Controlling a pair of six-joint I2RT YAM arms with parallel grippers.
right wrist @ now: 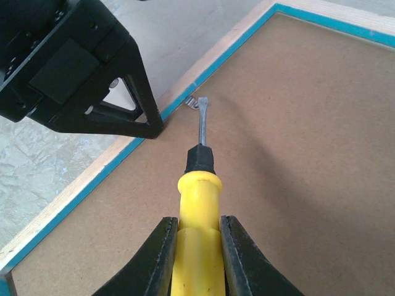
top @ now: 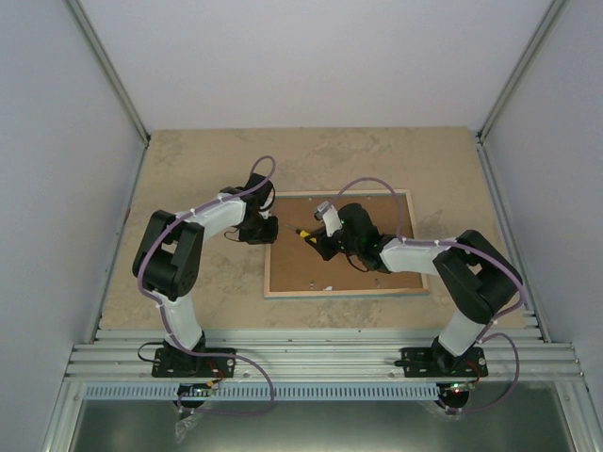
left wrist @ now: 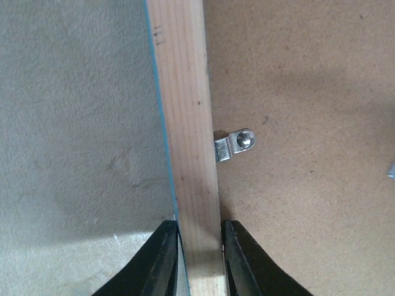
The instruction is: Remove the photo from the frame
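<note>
Frame (left wrist: 185,123): bare light wood rim, grainy, matt; turquoise painted edge; back matt brown fibreboard. Clip (left wrist: 234,145) at rim's 9 o'clock: shiny metal. Screwdriver (right wrist: 199,200): glossy yellow plastic handle, dull grey metal shaft. Tabletop (left wrist: 74,154): matt, mottled beige.

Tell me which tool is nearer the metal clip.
Left. The left tool grips the frame's rim just beside the clip; the right tool holds a screwdriver pointing at it.
</note>
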